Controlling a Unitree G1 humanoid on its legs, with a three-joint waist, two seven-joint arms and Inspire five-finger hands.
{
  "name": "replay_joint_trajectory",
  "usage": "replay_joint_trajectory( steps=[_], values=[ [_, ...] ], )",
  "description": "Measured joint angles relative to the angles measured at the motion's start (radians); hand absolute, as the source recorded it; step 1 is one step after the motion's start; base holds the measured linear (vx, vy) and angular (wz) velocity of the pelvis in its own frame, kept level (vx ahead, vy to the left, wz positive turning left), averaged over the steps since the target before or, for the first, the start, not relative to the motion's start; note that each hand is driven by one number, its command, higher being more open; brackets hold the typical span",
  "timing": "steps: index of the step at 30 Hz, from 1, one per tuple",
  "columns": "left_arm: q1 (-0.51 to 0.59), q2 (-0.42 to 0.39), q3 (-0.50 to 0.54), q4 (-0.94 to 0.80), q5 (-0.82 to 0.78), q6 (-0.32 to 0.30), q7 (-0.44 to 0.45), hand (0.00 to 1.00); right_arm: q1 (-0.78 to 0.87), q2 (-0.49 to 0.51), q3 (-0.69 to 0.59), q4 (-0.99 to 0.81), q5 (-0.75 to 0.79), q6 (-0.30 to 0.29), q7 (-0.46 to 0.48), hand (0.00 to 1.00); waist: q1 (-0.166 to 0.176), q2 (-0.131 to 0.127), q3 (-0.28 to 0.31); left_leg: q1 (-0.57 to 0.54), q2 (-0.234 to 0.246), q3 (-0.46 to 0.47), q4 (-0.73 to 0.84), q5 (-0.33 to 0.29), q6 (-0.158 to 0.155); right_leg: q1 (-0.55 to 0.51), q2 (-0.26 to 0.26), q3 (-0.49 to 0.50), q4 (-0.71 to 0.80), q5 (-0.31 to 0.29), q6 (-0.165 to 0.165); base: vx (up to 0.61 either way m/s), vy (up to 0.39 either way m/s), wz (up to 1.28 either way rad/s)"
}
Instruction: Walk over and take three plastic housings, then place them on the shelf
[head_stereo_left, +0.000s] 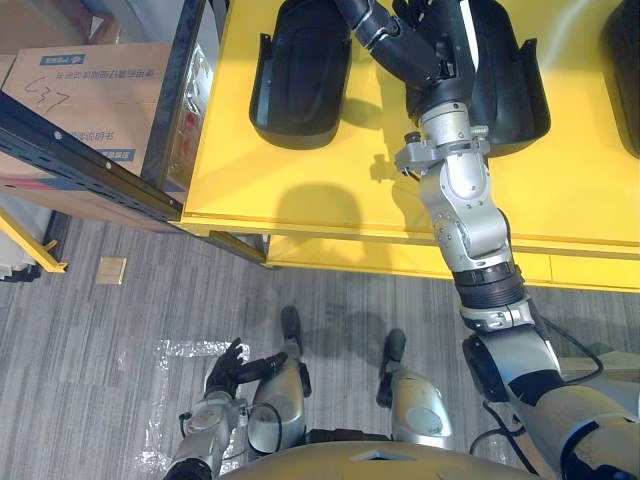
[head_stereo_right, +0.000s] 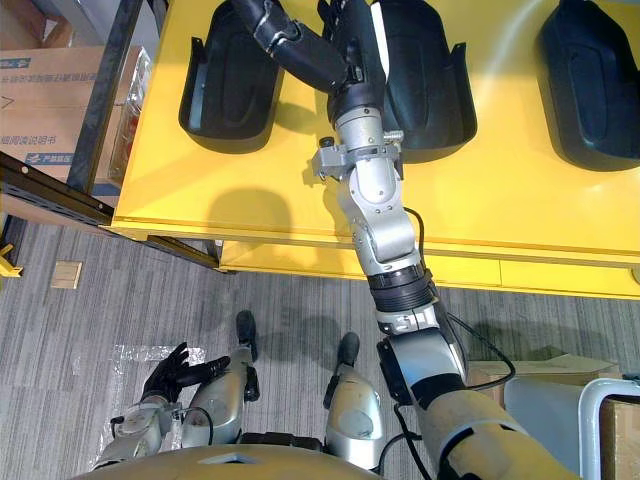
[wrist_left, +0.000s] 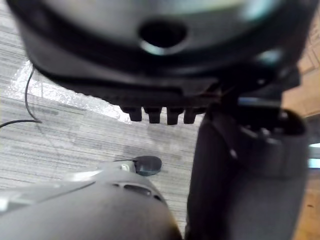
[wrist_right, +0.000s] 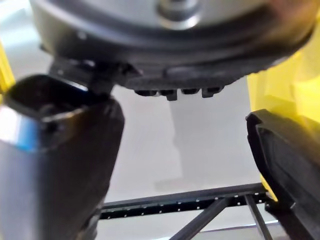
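Note:
Three black plastic housings lie on a yellow table (head_stereo_left: 300, 190): a left housing (head_stereo_left: 300, 70), a middle housing (head_stereo_left: 505, 85) and a right housing (head_stereo_right: 590, 80). My right hand (head_stereo_right: 300, 45) reaches over the table, above the gap between the left and middle housings, close to the middle one's left side. Its fingers look straight and hold nothing. In the right wrist view a housing's rim (wrist_right: 282, 165) shows across from the thumb (wrist_right: 55, 165). My left hand (head_stereo_left: 225, 370) hangs low over the floor, fingers relaxed and empty.
A dark metal rack (head_stereo_left: 90, 165) with a cardboard box (head_stereo_left: 90, 90) stands left of the table. Crumpled clear plastic film (head_stereo_left: 175, 350) lies on the grey floor. Another cardboard box (head_stereo_right: 610, 440) sits at the lower right.

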Motion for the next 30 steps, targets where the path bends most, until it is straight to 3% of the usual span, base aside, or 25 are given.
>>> replay_joint_trajectory(
  steps=[16, 21, 30],
  values=[
    [-0.001, 0.003, -0.019, -0.011, -0.004, 0.0, 0.007, 1.0, -0.22, 0.001, -0.032, 0.322, 0.044, 0.04, -0.052, 1.0, 0.037, 0.0, 0.0, -0.012, -0.005, -0.053, 0.0, 0.011, 0.002, 0.032, 0.0, -0.053, -0.02, 0.009, 0.001, -0.01, -0.007, 0.1],
    [-0.007, 0.002, -0.019, -0.012, -0.005, -0.001, -0.002, 1.0, -0.244, 0.001, -0.048, 0.355, 0.043, 0.04, -0.145, 1.0, 0.057, 0.001, 0.0, -0.016, -0.005, -0.058, 0.0, 0.013, 0.002, 0.031, 0.001, -0.057, -0.019, 0.009, 0.001, 0.0, -0.002, 0.01],
    [-0.011, 0.001, -0.019, -0.012, -0.01, -0.001, 0.0, 1.0, -0.283, 0.001, -0.114, 0.402, 0.039, 0.039, -0.26, 1.0, 0.056, 0.003, 0.001, -0.022, -0.006, -0.06, 0.001, 0.013, 0.002, 0.026, 0.001, -0.059, -0.019, 0.009, 0.0, 0.0, -0.001, 0.0]
  ],
)
